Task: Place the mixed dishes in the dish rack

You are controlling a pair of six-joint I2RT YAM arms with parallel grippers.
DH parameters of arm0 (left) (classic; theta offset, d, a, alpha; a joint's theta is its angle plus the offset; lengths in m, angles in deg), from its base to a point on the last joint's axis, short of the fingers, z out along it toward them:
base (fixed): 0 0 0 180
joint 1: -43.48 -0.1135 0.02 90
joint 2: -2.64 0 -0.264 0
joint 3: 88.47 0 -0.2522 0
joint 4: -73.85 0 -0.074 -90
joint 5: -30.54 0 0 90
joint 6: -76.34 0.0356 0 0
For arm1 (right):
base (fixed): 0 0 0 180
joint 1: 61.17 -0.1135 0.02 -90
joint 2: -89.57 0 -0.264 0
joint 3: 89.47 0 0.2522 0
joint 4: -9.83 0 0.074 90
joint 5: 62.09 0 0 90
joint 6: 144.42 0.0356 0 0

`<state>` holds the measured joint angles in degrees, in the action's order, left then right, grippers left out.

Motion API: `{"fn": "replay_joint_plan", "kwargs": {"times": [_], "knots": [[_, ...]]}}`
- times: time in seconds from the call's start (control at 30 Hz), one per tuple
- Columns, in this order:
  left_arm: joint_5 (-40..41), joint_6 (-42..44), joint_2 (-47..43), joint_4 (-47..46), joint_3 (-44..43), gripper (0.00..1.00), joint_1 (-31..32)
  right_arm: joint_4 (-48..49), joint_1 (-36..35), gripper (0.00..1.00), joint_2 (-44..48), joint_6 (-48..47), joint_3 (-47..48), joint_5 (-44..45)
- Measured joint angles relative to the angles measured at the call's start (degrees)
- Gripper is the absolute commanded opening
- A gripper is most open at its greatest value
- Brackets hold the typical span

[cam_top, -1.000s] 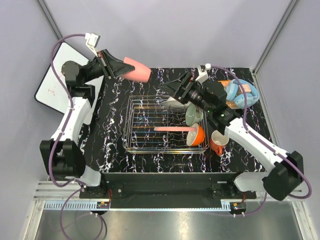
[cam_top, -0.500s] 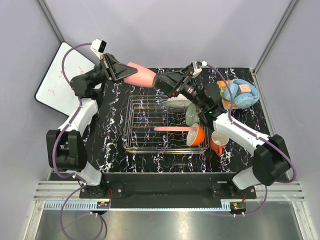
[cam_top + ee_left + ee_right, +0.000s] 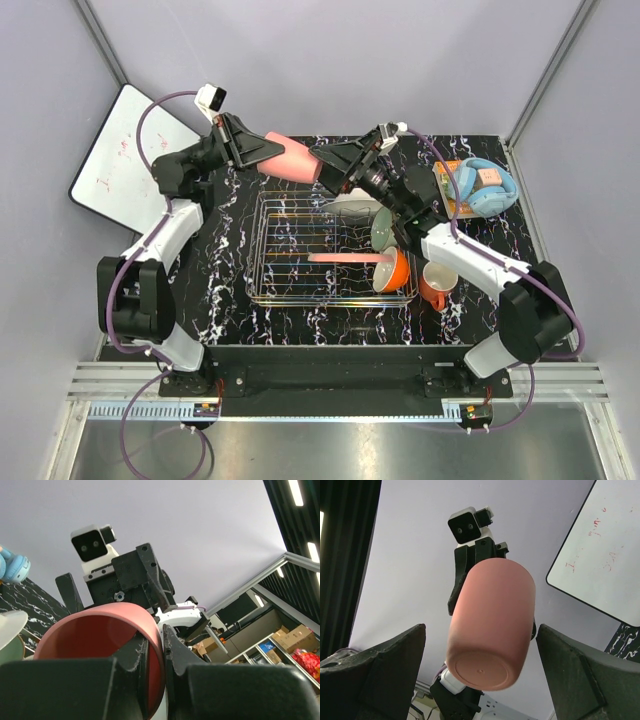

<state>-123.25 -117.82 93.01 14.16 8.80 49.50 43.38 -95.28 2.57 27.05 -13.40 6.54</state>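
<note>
On the black marbled bench (image 3: 230, 290), the silver wire dish rack (image 3: 285, 270) held a pink plate (image 3: 345, 258) on edge, with an orange handled mug (image 3: 435, 285) sitting just right of it. Above the rack's far edge, the left claw (image 3: 262, 150) pinched the rim of the small pink cup (image 3: 292, 161), whose base faced the wide-spread right claw (image 3: 322, 172).

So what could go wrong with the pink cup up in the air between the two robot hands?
The left gripper pinches the small pink cup only by its rim, so it might slip or tilt.
The right gripper is wide open by the cup's base; if the left lets go too soon, the cup could fall toward the dish rack.
</note>
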Motion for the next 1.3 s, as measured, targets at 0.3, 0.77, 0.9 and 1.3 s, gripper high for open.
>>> {"fn": "replay_joint_plan", "kwargs": {"times": [0.3, 0.77, 0.9, 1.3], "knots": [[-0.04, 2.82, 0.61, -0.09, 0.74, 0.00, 1.57, -0.33, 0.04, 0.89, -1.70, 0.00, 1.60, -1.14], [0.02, 5.35, 1.75, -0.52, 0.74, 0.00, 1.57, -1.36, -0.09, 0.70, -4.37, 0.59, 3.26, -2.29], [0.02, 6.47, 1.75, -0.50, 0.76, 0.00, 1.36, -2.16, -0.09, 0.53, -5.44, 0.92, 3.96, -2.36], [-1.57, 10.91, 1.95, -0.55, 0.98, 0.99, -0.61, -13.97, -0.24, 0.00, -5.42, -4.28, 8.39, -3.78]]}}
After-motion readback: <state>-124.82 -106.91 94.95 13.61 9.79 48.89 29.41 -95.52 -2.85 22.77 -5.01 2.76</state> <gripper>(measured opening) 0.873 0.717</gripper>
